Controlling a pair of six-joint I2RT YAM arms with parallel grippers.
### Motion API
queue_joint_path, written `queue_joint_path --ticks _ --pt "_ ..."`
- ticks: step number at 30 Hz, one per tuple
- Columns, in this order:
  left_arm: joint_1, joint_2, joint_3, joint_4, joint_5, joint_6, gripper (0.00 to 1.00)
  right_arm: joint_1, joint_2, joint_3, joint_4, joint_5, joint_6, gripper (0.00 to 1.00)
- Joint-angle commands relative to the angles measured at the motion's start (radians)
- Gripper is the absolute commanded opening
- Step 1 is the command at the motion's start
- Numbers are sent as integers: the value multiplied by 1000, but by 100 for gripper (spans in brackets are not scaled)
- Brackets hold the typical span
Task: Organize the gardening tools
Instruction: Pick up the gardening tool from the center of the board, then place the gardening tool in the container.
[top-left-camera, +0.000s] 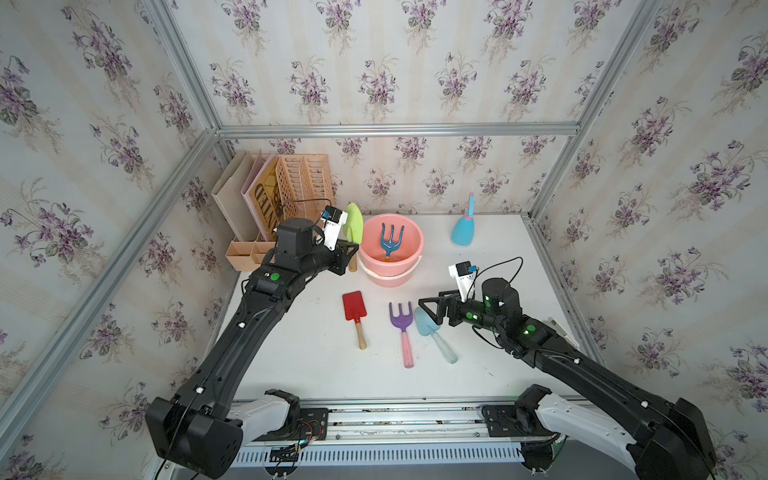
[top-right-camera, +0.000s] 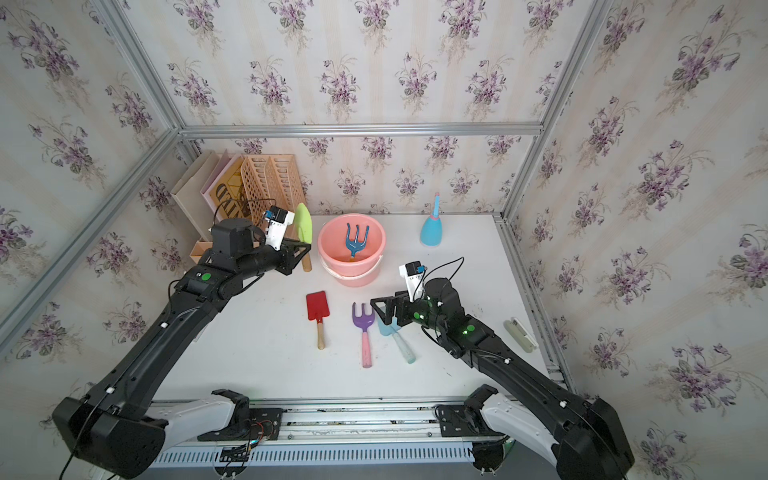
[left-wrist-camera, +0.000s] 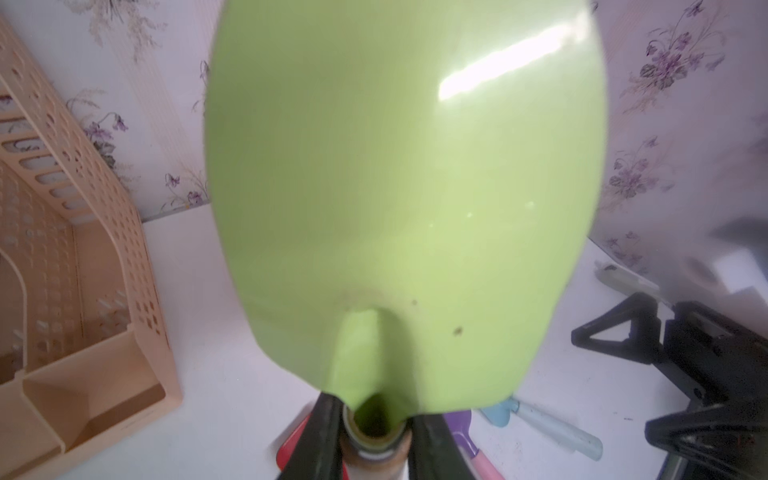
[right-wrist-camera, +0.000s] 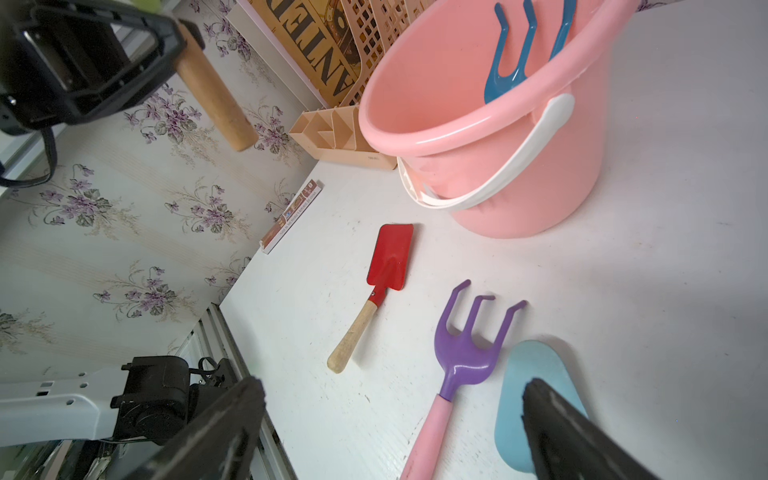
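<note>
Two spades (top-left-camera: 353, 306) (top-left-camera: 354, 224), two forks (top-left-camera: 401, 318) (top-left-camera: 389, 241), one trowel (top-left-camera: 426, 324), bucket (top-left-camera: 390, 280), apparent bottle (top-left-camera: 462, 232)

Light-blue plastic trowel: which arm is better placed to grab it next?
Right. The right jaws stand open above the light-blue plastic trowel; the left jaws are shut on the lime-green wooden-handled spade.

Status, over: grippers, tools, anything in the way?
Left gripper shut on lime spade, held up beside pink bucket. Right gripper open over light-blue trowel. Blue fork in bucket. Nothing blocking bucket.

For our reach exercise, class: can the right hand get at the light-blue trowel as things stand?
Likely yes: the open right hand hangs right over the light-blue trowel, nothing between them; the purple fork lies close beside.
</note>
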Motion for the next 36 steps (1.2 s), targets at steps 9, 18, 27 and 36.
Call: queue_joint_path --ticks 9,18,27,36 --pt "-60 333 158 449 -10 4 0 1 -23 -2 6 43 -2 100" --pt "-120 571 275 479 -96 76 0 -1 -37 -7 -10 68 -1 100" --pt "-159 679 254 533 -108 31 0 -3 -39 -7 -24 80 1 100" --pt "-174 768 248 610 -30 15 0 -4 -38 -8 -24 86 3 100"
